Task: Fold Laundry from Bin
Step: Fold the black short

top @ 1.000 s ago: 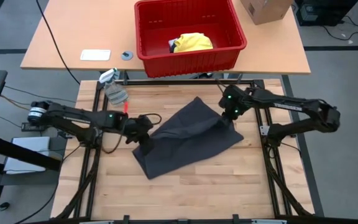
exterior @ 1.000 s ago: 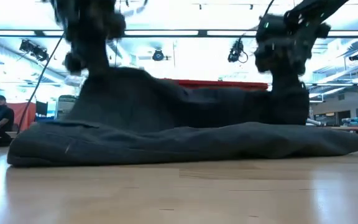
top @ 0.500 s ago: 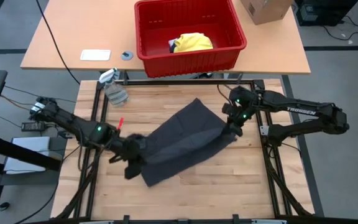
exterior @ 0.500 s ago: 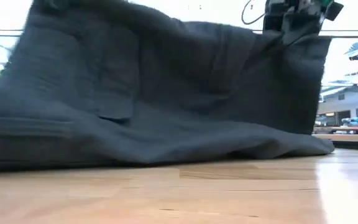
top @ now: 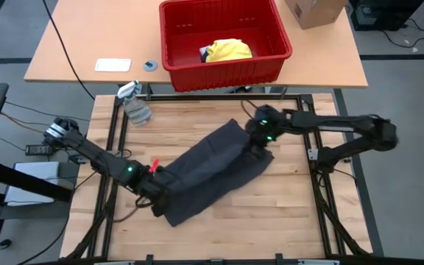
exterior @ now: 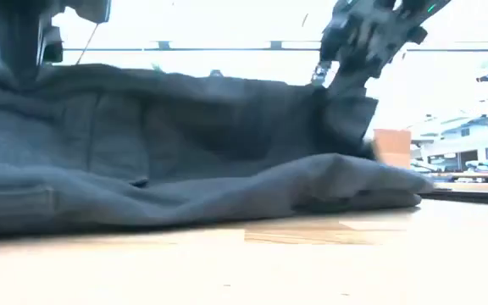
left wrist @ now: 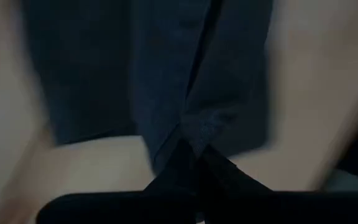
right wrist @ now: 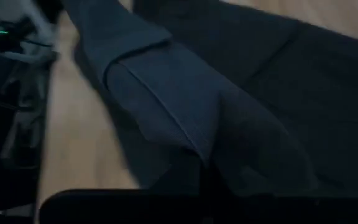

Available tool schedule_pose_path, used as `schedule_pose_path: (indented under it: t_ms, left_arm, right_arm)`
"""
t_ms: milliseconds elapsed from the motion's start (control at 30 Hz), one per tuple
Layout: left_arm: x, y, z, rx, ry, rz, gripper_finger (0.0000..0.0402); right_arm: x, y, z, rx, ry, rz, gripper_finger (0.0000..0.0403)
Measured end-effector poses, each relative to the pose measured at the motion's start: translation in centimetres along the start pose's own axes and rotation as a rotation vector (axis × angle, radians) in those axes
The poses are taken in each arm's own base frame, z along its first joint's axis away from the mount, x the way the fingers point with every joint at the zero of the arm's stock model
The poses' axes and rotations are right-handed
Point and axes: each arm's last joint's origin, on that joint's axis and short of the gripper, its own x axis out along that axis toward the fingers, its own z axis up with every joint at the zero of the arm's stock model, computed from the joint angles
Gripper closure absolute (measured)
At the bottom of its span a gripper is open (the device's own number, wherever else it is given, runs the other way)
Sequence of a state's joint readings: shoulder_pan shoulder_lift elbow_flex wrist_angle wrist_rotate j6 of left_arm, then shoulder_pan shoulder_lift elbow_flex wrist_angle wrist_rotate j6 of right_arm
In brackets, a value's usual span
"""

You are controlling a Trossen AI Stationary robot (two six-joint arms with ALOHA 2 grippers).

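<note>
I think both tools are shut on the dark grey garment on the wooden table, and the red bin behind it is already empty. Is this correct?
Not quite. The red bin is not empty: the high view shows a yellow garment inside it. The rest stands: the left tool and the right tool are both shut on the dark grey garment on the wooden table.

Cardboard box (top: 313, 11), pale rag (top: 136, 110), white card (top: 112, 65).

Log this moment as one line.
left gripper: shut on dark grey cloth garment | right gripper: shut on garment | red plastic bin: yellow garment inside
</note>
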State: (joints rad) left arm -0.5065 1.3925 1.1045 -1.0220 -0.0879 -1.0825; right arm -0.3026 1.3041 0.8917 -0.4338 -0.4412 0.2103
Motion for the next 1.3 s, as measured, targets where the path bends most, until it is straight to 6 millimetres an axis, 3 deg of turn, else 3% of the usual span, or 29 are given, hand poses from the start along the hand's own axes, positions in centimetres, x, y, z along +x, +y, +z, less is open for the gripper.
schedule_pose_path:
  t_ms: [100,200,333,500,667,833,1100,1300]
  left_arm:
    - [0.2,1.3,0.1,-0.102,0.007,0.142,0.0401]
    - [0.3,2.1,1.0,-0.147,0.003,0.17,0.0393]
    - [0.4,2.9,2.2,-0.164,0.0,0.183,0.0381]
    - [0.5,4.3,3.3,-0.193,-0.011,0.272,0.0366]
    - [0.3,5.7,3.9,-0.264,-0.018,0.356,0.033]
    - [0.3,6.2,4.4,-0.305,-0.021,0.365,0.0266]
    - [0.3,6.1,4.1,-0.409,0.0,0.358,0.0186]
    - [0.4,4.6,3.2,-0.475,0.009,0.268,0.0185]
  right_arm:
    - [2.6,-2.9,0.2,0.049,0.048,-0.034,0.0391]
    - [4.2,-5.6,-0.2,0.139,0.1,-0.081,0.0391]
    - [4.6,-7.9,0.0,0.226,0.072,-0.065,0.0378]
    - [3.8,-9.8,1.8,0.213,-0.078,-0.124,0.0354]
    - [1.5,-10.5,3.8,0.171,-0.229,-0.256,0.032]
    - [0.4,-11.3,4.4,0.173,-0.264,-0.312,0.0266]
    - [0.3,-11.4,4.4,0.167,-0.263,-0.336,0.0207]
    - [1.7,-9.3,3.8,0.096,-0.159,-0.149,0.0208]
